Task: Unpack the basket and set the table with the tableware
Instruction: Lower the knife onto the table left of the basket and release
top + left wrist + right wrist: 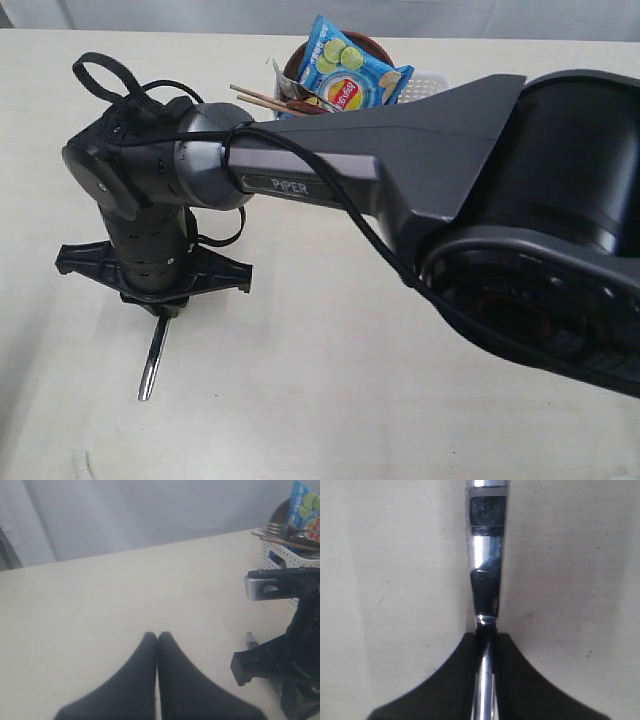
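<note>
My right arm (330, 170) reaches across the table (300, 400) and bends down at the wrist. The right gripper (160, 305) points at the table and pinches the steel knife (152, 365) tight. The knife sticks out toward me, low over the table. My left gripper (157, 637) is closed on nothing. The basket (280, 555) sits far back with the chip bag (350, 65).

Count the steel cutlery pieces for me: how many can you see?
2. A knife is clamped in the right pincer down at the table; a fork pokes out of the basket. The chip bag may hide more.
</note>
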